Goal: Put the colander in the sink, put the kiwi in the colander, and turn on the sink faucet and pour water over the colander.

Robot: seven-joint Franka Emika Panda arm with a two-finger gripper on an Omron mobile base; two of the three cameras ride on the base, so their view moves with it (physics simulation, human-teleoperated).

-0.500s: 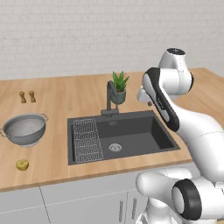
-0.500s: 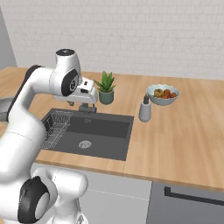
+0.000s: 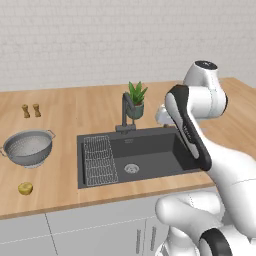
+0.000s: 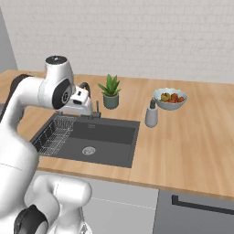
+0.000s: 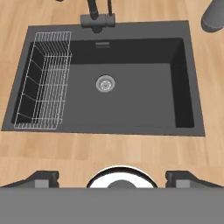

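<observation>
Surface (image 3: 65, 122): you have a wooden run along the back wall, with the sink recessed near its front edge.
Sink (image 3: 150, 155): you see a dark basin with a round drain, and a wire rack (image 3: 99, 160) standing along its left wall.
Colander (image 3: 27, 148): it sits upright on the surface, well left of the sink, nothing inside.
Sink faucet (image 3: 126, 112): it stands at the sink's back edge, with a potted plant (image 3: 135, 100) just behind it.
Gripper (image 5: 112, 177): your gripper hangs above the sink's front edge, jaws wide, gripping nothing.
Kiwi (image 3: 25, 188): it lies near the surface's front edge, just in front of the colander.
</observation>
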